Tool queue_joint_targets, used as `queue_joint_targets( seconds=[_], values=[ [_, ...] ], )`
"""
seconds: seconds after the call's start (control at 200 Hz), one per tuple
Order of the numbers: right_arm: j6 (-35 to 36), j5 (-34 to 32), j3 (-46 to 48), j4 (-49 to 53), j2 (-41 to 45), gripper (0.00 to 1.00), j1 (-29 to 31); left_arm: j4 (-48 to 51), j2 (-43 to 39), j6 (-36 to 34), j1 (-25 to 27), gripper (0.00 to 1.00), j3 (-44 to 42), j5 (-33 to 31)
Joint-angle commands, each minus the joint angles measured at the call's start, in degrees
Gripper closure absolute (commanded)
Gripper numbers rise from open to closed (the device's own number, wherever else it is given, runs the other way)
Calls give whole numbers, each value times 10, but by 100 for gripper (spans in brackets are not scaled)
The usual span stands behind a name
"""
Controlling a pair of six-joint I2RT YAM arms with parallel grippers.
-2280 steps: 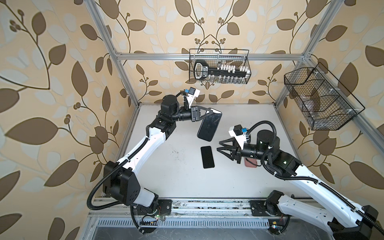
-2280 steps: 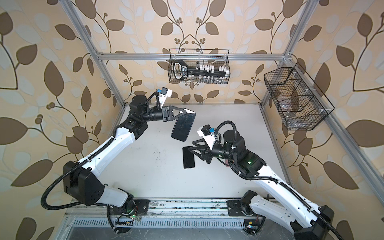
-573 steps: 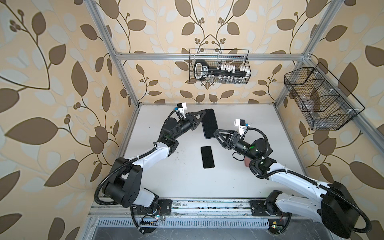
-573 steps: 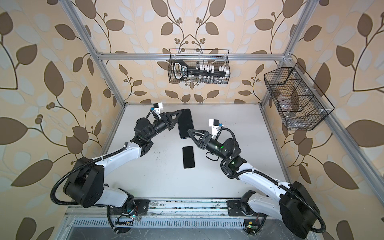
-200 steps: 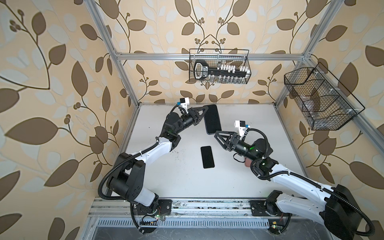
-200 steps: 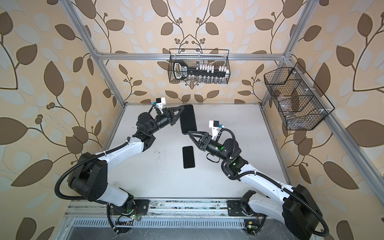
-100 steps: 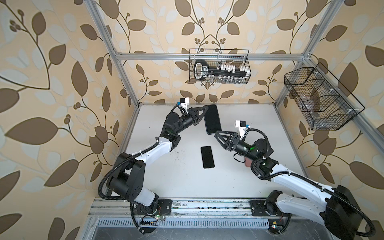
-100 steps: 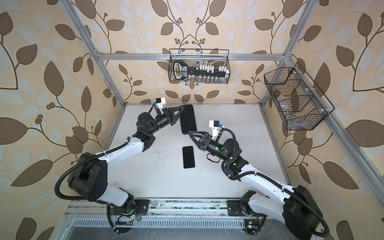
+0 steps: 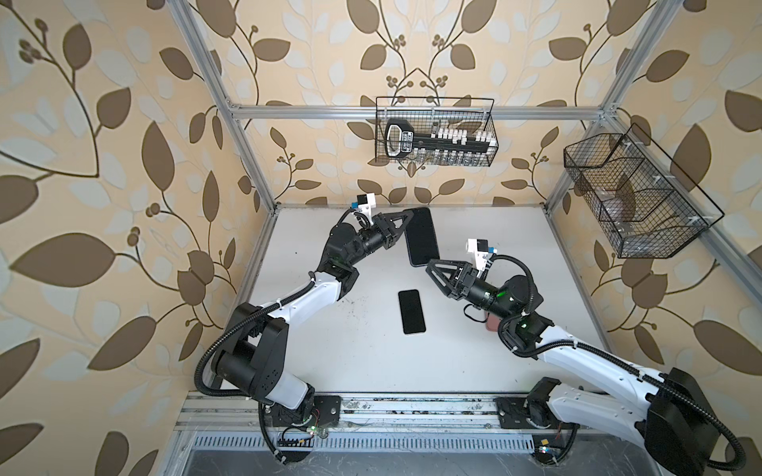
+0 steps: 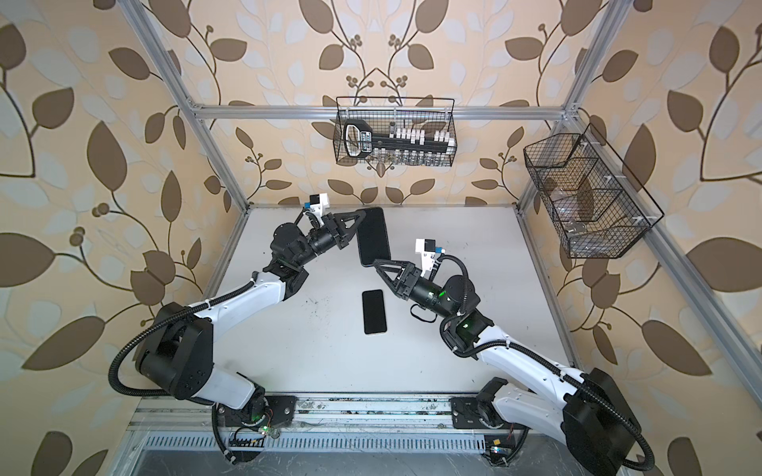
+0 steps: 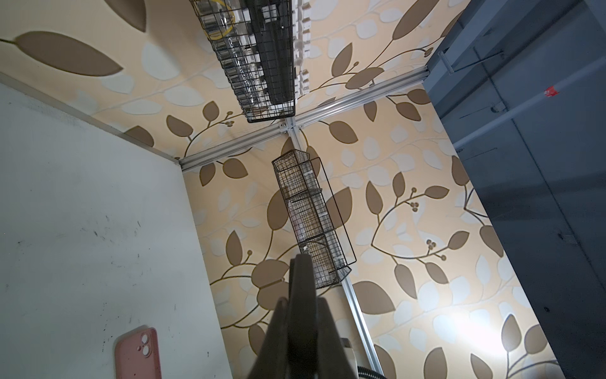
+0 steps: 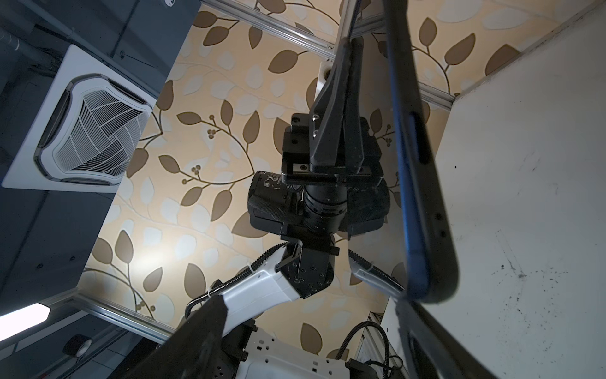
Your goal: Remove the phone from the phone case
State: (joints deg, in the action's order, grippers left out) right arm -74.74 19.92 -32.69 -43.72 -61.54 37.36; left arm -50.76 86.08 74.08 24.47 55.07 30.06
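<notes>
Leaf-patterned wallpaper closes in a white table, with a back basket of wire hanging on the far wall and a side basket on the right wall. We see the left gripper clenched on the far corner of the cased phone, holding it in the air over the table's far edge with its dark face turned upward. In the right wrist view a blue band runs along the side of the cased phone. The right gripper stands with its jaws spread wide and grasps nothing. Its tips sit just at the near end of the cased phone, and we cannot tell whether they touch it. A black phone lies flat near the middle of the table, apart from both grippers. A pink case lies flat toward the table's right edge, showing plainly in the left wrist view and mostly hidden under the right arm in both top views.
</notes>
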Motion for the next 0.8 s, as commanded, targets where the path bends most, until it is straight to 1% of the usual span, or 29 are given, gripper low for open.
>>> queue_joint_targets(
  seconds=[0.0, 0.795],
  values=[
    [-2, 5, -17, -10, 9, 18, -2, -59, -14, 6, 8, 100, 10, 10],
    [-3, 10, -22, -14, 5, 18, -7, -63, -7, 7, 8, 100, 6, 11]
  ],
)
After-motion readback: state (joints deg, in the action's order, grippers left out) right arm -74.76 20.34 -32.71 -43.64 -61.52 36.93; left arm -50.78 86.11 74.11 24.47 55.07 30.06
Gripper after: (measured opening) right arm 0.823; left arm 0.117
